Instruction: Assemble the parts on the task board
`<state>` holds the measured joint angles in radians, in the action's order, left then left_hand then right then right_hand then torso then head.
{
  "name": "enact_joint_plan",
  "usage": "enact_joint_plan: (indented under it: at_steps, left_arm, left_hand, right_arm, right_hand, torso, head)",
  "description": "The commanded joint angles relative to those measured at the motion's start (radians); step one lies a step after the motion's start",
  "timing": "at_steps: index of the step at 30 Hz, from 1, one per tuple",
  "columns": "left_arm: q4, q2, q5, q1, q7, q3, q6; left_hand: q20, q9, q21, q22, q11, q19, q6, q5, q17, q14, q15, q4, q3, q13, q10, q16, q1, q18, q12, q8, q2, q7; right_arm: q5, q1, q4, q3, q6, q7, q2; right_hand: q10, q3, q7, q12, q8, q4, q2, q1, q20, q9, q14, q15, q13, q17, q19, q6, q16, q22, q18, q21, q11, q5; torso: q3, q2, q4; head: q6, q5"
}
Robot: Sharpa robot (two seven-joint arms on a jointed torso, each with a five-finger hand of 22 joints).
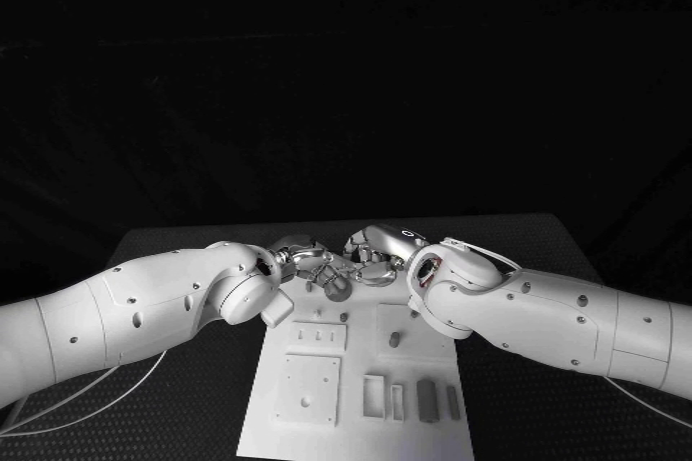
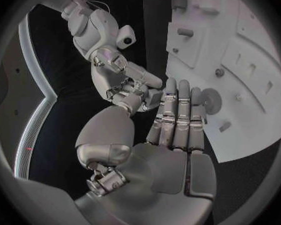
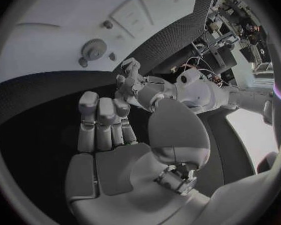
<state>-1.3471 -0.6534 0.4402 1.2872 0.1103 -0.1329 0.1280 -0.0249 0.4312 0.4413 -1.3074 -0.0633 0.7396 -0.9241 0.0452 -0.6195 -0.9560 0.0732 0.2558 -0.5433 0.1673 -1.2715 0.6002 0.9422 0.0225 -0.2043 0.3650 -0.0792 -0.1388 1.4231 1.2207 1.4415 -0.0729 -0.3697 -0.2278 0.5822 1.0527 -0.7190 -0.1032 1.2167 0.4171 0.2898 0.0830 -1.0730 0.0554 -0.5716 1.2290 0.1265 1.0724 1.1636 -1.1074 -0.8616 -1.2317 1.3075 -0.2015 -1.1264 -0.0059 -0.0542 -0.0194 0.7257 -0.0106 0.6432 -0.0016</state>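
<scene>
The white board (image 1: 361, 381) lies flat in the middle of the black bench (image 1: 534, 241). Both hands hang over the far end of the board, close to each other.

The left hand (image 1: 300, 257) has its fingers (image 2: 178, 115) held out straight and side by side. It holds nothing. Its fingertips are over the edge of the board, just beside a round gear (image 2: 210, 101) that sits on the board.

The right hand (image 1: 378, 253) has its fingers (image 3: 100, 120) curled part way over its palm, with nothing in them. It is above the bench just off the board's edge.

The same gear (image 3: 94, 49) shows from the right wrist too, with a small peg (image 3: 107, 24) near it on the board.

At the near end of the board lie some small grey parts. Two dark bars (image 1: 427, 399) lie side by side there. One dark peg (image 1: 394, 338) stands nearer the middle of the board.
</scene>
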Motion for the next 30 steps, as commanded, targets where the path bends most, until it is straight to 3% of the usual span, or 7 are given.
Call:
enact_joint_plan:
  at_steps: [1, 12, 22, 25, 27, 29, 30]
  left_arm:
    - [-0.001, -0.002, -0.006, 0.001, -0.012, 0.001, -0.016]
    - [0.000, 0.000, -0.006, 0.001, -0.006, 0.001, -0.030]
    - [0.004, 0.000, -0.006, 0.001, -0.001, 0.001, -0.021]
    - [0.004, -0.001, -0.008, 0.001, -0.001, 0.001, -0.019]
    - [0.005, -0.001, -0.008, 0.001, 0.000, 0.001, -0.018]
    - [0.005, -0.001, -0.008, 0.001, 0.000, 0.001, -0.017]
    - [0.006, -0.001, -0.008, 0.001, 0.000, 0.001, -0.017]
  left_hand:
    - [-0.002, 0.004, 0.007, -0.021, 0.002, -0.005, -0.020, 0.004, -0.002, -0.009, -0.003, 0.001, -0.010, 0.001, -0.009, 0.006, 0.000, 0.002, -0.007, 0.005, -0.009, 0.011]
    - [-0.005, 0.006, 0.011, -0.022, 0.006, -0.005, -0.030, 0.004, -0.005, -0.014, -0.006, 0.007, -0.020, 0.004, -0.020, 0.016, -0.012, -0.001, -0.011, 0.007, -0.010, 0.015]
    - [-0.006, 0.007, 0.013, -0.022, 0.007, -0.005, -0.033, 0.004, -0.007, -0.016, -0.008, 0.009, -0.023, 0.005, -0.022, 0.020, -0.017, -0.002, -0.012, 0.008, -0.013, 0.016]
    - [-0.006, 0.007, 0.013, -0.022, 0.007, -0.005, -0.033, 0.004, -0.007, -0.016, -0.008, 0.010, -0.023, 0.005, -0.022, 0.021, -0.017, -0.002, -0.012, 0.007, -0.012, 0.016]
    - [-0.007, 0.007, 0.014, -0.022, 0.007, -0.005, -0.033, 0.004, -0.008, -0.016, -0.008, 0.011, -0.024, 0.005, -0.023, 0.021, -0.018, -0.002, -0.012, 0.007, -0.012, 0.016]
    - [-0.007, 0.007, 0.014, -0.022, 0.008, -0.005, -0.034, 0.004, -0.008, -0.016, -0.008, 0.011, -0.024, 0.006, -0.023, 0.022, -0.018, -0.002, -0.012, 0.008, -0.011, 0.016]
    - [-0.007, 0.007, 0.014, -0.022, 0.008, -0.004, -0.034, 0.004, -0.008, -0.016, -0.008, 0.012, -0.024, 0.006, -0.023, 0.022, -0.018, -0.002, -0.012, 0.008, -0.011, 0.016]
  right_arm:
    - [0.007, -0.001, -0.003, 0.000, 0.009, -0.003, 0.003]
    - [0.000, -0.002, 0.001, 0.000, 0.002, -0.001, 0.001]
    - [-0.043, -0.002, -0.005, 0.000, -0.012, 0.023, 0.014]
    - [-0.085, -0.002, -0.014, 0.000, -0.032, 0.054, 0.021]
    - [-0.091, -0.002, -0.022, -0.002, -0.049, 0.068, 0.024]
    - [-0.097, -0.003, -0.027, -0.004, -0.059, 0.081, 0.026]
    - [-0.101, -0.005, -0.027, -0.006, -0.062, 0.084, 0.027]
  right_hand:
    - [-0.033, -0.007, 0.028, 0.001, 0.003, -0.001, 0.008, 0.005, 0.001, 0.000, 0.002, 0.006, -0.001, -0.001, -0.003, -0.195, -0.003, 0.003, -0.060, -0.005, -0.026, 0.005]
    - [-0.031, -0.009, 0.029, 0.001, 0.002, -0.001, 0.009, 0.006, 0.001, -0.001, 0.003, 0.006, -0.001, -0.002, -0.004, -0.196, -0.003, 0.003, -0.060, -0.005, -0.026, 0.005]
    - [-0.033, -0.018, 0.027, -0.003, 0.000, -0.005, 0.016, 0.010, 0.001, -0.001, 0.001, 0.006, -0.002, -0.004, -0.004, -0.195, 0.001, 0.000, -0.060, -0.001, -0.026, 0.005]
    - [-0.047, -0.027, 0.022, -0.014, -0.012, -0.014, 0.042, 0.020, -0.003, 0.000, -0.010, 0.003, -0.004, -0.008, 0.005, -0.179, 0.014, -0.006, -0.060, 0.010, -0.020, -0.005]
    - [-0.089, -0.044, -0.005, -0.034, -0.061, -0.035, 0.103, 0.028, -0.013, 0.019, -0.044, -0.020, -0.007, -0.014, 0.031, -0.102, 0.037, -0.016, -0.060, 0.036, 0.006, -0.012]
    - [-0.130, -0.050, -0.027, -0.044, -0.089, -0.056, 0.142, 0.023, -0.029, 0.025, -0.075, -0.042, -0.009, -0.023, 0.058, -0.058, 0.058, -0.025, -0.060, 0.061, 0.028, -0.006]
    - [-0.136, -0.047, -0.030, -0.043, -0.091, -0.063, 0.150, 0.019, -0.034, 0.024, -0.079, -0.046, -0.010, -0.023, 0.061, -0.053, 0.059, -0.025, -0.060, 0.063, 0.031, -0.005]
  torso:
    - [-0.0006, 0.000, 0.0002]
    - [-0.0019, 0.001, -0.0003]
    - [-0.0009, 0.000, -0.0002]
    - [-0.0012, 0.000, -0.0008]
    - [-0.0006, 0.000, -0.0007]
    - [-0.0006, 0.000, -0.0003]
    - [-0.0008, 0.000, 0.0001]
  head:
    - [0.001, -0.001]
    - [0.003, -0.003]
    - [0.003, -0.003]
    - [0.003, -0.003]
    - [0.002, -0.003]
    - [0.002, -0.003]
    - [0.002, -0.003]
